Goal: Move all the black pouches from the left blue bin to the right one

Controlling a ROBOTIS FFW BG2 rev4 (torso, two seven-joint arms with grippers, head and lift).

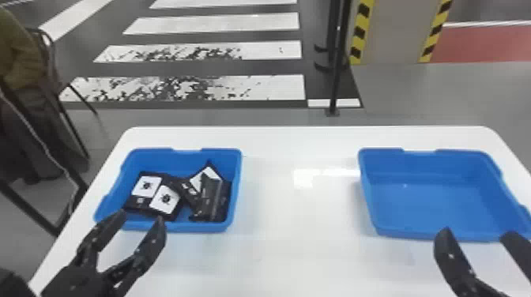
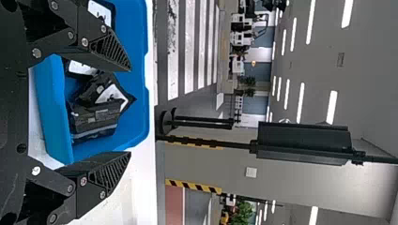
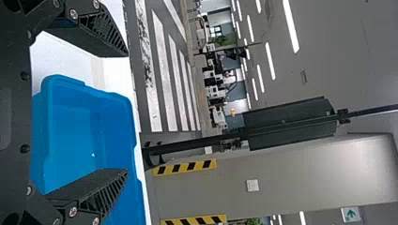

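Well, some black pouches (image 1: pixel 165 198) bear dark-marked white patches

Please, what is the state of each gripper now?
Left gripper: open, holding nothing.
Right gripper: open, holding nothing.

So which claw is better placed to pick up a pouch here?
Left, I'd say. The left claw hangs open at the near edge of the left blue bin, close to the black pouches in it. The right claw, also open, is over by the right bin.
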